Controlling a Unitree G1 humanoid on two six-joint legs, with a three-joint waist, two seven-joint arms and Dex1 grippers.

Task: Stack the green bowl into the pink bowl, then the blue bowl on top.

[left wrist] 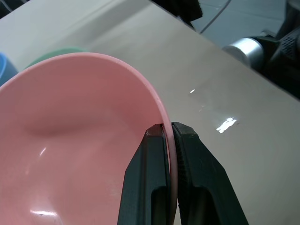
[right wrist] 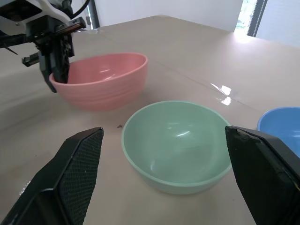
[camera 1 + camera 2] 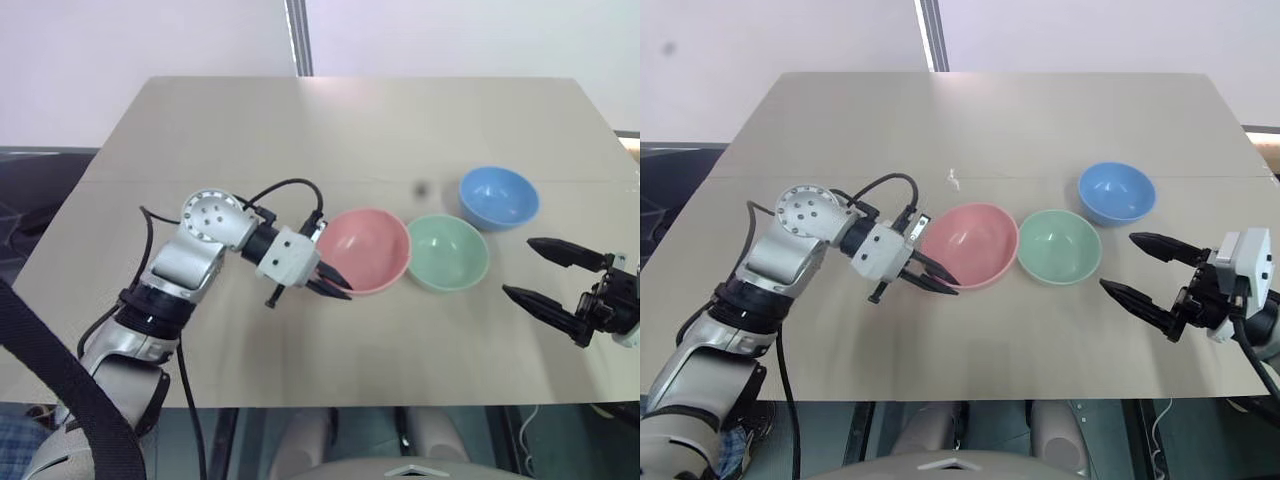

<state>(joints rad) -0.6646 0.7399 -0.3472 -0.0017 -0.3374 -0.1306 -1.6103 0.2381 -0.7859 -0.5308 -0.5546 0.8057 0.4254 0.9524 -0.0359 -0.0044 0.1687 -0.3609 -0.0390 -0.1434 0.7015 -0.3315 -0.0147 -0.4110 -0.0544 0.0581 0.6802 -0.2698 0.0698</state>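
we found the left gripper [image 3: 333,285] pinched on the pink bowl [image 3: 365,248] rim | right gripper [image 3: 1145,268] wide, empty, near the green bowl [image 3: 1059,245] | the blue bowl [image 3: 1116,191] behind | risk we judged: thin rim grip slipping, tipping pink against green

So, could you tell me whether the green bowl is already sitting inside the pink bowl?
No, the green bowl sits on the table beside the pink bowl, whose rim the left gripper pinches.
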